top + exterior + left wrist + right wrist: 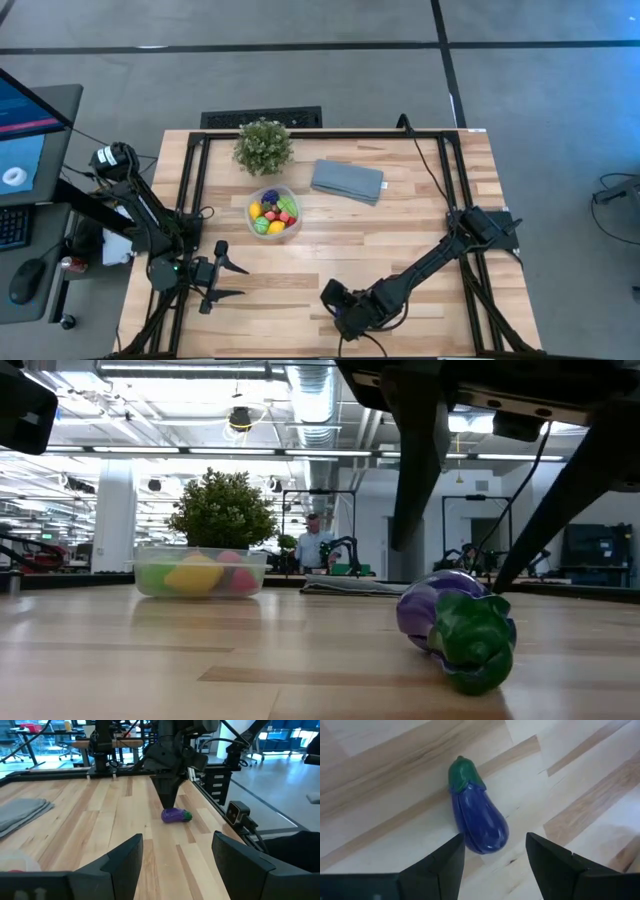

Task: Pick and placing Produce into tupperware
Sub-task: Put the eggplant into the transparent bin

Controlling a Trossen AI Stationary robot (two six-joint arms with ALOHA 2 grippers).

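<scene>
While produce fills it: tupperware (273,213), a clear round tub on the tabletop (400,250), holds yellow, green, red and purple toy pieces.
Beside tupperware: potted plant (264,145) just behind; folded cloth (347,181) near.
Eggplant (477,814): lies flat on bare wood, well apart from tupperware, green cap pointing away from the right gripper.
Right gripper (495,851): above eggplant, fingers parted, straddling its blunt end, not clamped.
Left gripper (228,279): open, empty, near tupperware.
</scene>
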